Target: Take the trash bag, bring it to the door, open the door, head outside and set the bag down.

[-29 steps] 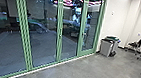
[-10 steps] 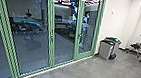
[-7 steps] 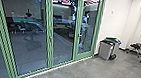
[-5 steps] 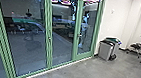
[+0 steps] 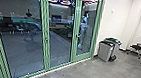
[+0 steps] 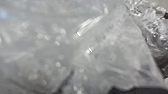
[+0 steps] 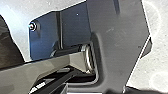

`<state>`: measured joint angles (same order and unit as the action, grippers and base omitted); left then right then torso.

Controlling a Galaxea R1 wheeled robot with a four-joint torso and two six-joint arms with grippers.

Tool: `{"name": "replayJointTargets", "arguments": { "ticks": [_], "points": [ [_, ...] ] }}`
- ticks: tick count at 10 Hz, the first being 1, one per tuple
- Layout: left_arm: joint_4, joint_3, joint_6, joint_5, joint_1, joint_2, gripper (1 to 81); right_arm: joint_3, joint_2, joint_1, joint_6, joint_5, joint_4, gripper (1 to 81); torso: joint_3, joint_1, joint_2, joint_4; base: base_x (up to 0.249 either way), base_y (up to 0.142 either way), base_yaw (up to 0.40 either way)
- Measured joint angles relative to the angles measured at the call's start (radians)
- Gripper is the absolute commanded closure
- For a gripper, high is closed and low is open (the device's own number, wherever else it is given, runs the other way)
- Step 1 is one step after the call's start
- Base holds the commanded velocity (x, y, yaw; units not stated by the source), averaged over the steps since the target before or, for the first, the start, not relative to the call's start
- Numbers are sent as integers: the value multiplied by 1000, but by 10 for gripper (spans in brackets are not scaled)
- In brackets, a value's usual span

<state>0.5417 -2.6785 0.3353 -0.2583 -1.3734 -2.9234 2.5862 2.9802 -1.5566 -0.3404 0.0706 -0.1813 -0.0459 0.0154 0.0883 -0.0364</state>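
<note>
**Closer to the glass door, bag at my left wrist**

I've rolled a little nearer the door [image 5: 82,57] since the earlier frames, and my head view has shifted with it; the door is shut, its handle [image 5: 77,37] on the left side. The clear trash bag [image 6: 112,50] sits right up close to my left wrist camera; whether the left gripper is clenched on it, I can't tell, nor can I tell the right gripper's state. Two bins [image 5: 105,51] stand at the floor's [image 5: 95,74] wall edge; a chair [image 5: 137,48] stands beyond them.
</note>
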Motion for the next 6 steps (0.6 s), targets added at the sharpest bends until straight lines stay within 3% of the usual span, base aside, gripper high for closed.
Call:
{"name": "replayJointTargets", "arguments": {
  "ticks": [6],
  "points": [
    [0,0,0,0,0,-2,811,1,2,0,0,0,-1,10,0,0,0,0,152,-97,0]
  ]
}}
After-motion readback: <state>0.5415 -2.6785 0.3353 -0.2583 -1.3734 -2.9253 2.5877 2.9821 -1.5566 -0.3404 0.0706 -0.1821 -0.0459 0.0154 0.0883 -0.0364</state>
